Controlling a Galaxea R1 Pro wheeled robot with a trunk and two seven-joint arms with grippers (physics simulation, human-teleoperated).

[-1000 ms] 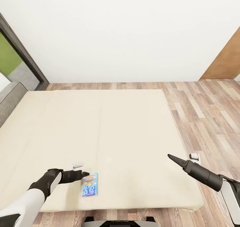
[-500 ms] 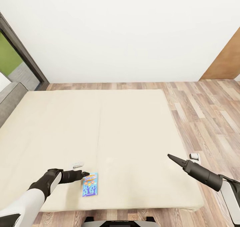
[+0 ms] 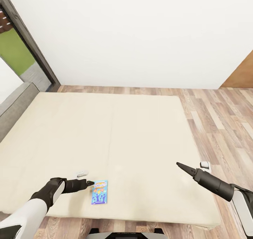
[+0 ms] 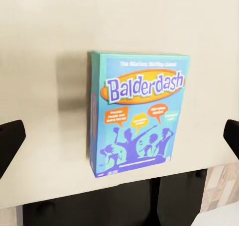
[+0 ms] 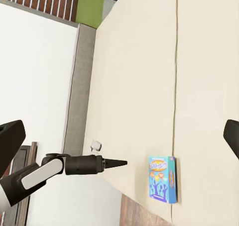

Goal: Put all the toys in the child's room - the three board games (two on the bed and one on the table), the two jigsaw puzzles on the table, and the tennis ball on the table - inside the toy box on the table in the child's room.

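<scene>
A light blue cartoon board game (image 3: pixel 99 192) lies flat on the beige bed (image 3: pixel 105 133), close to its near edge. My left gripper (image 3: pixel 88 182) hovers just left of the box's top corner, apart from it. In the left wrist view the board game (image 4: pixel 137 119) sits between the wide-apart fingertips (image 4: pixel 10 141), so the left gripper (image 4: pixel 119 139) is open and empty. My right gripper (image 3: pixel 182 167) hangs open over the bed's right side, holding nothing. In the right wrist view the board game (image 5: pixel 163 185) and the left gripper (image 5: pixel 115 163) are seen across the bed (image 5: pixel 149 76).
Wood floor (image 3: pixel 218 119) runs along the bed's right side and far end. A grey padded panel (image 3: pixel 15 105) borders the bed's left side, beside a dark-framed opening (image 3: pixel 24 39). A white wall stands behind, with a brown door (image 3: pixel 242 75) at far right.
The whole picture has shifted, so the camera has moved. The bed and board game now sit slightly further right relative to my arms, which hold the same pose.
</scene>
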